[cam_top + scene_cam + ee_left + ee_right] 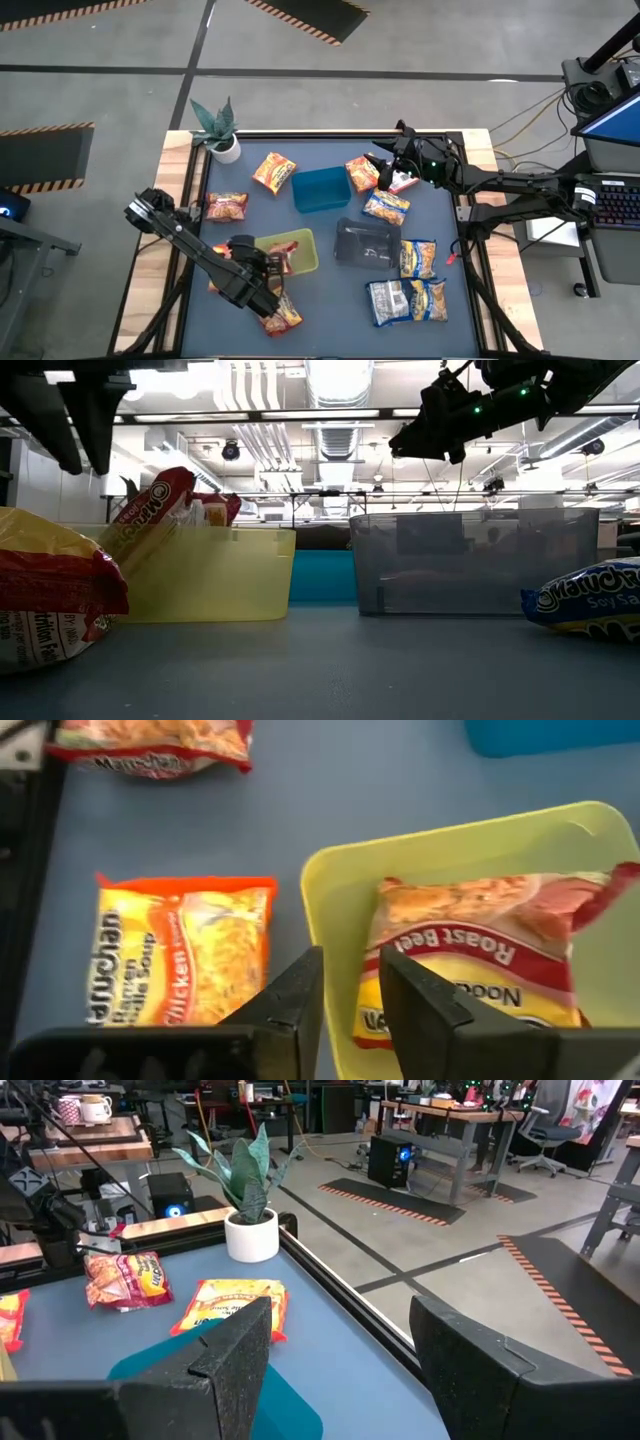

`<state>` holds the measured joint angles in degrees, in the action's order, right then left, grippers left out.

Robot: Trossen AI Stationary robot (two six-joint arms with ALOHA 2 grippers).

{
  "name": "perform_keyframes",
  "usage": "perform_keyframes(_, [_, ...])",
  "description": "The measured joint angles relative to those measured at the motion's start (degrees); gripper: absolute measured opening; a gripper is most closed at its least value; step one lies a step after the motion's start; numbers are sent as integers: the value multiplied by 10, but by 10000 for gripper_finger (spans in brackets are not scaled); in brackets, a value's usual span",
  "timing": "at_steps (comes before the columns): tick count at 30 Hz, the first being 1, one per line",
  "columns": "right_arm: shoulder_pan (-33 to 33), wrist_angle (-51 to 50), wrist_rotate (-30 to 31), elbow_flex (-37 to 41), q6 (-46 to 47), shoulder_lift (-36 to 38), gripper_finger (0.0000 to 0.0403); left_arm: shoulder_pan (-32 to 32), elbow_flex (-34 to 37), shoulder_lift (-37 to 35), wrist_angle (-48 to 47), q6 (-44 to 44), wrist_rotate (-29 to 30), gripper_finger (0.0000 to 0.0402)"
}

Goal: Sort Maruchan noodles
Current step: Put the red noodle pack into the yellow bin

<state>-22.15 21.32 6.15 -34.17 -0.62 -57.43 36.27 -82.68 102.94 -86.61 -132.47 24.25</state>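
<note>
My left gripper (350, 995) sits over the yellow tray's (305, 262) rim at 7 o'clock, fingers slightly apart, gripping nothing; red roast-beef pkt (480, 960) lies inside the tray. Orange chicken pkt (180, 960) is beside the tray. Right gripper (385, 172) is up at 1 o'clock, fingers wide, empty.

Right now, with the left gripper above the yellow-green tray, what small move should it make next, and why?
Probably lift the left gripper straight up from the yellow-green tray. The Roast Beef packet already lies inside the tray, and the fingers stand slightly apart with nothing between them, so the drop looks done.
</note>
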Motion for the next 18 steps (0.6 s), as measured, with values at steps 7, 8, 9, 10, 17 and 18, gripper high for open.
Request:
perform_keyframes(7, [0, 0, 0, 0, 0, 0, 226, 0, -1, -17, 22, 83, 79, 93])
perform_keyframes(8, [0, 0, 0, 0, 0, 0, 226, 0, -1, -23, 44, 112, 102, 93])
perform_keyframes(9, [0, 0, 0, 0, 0, 0, 226, -1, -1, -30, 68, 144, 117, 94])
perform_keyframes(10, [0, 0, 0, 0, 0, 0, 226, -4, -1, -36, 93, 183, 127, 94])
perform_keyframes(17, [0, 0, 0, 0, 0, 0, 226, -42, -1, -53, 244, 435, 122, 97])
perform_keyframes(18, [0, 0, 0, 0, 0, 0, 226, -47, -1, -53, 258, 471, 113, 99])
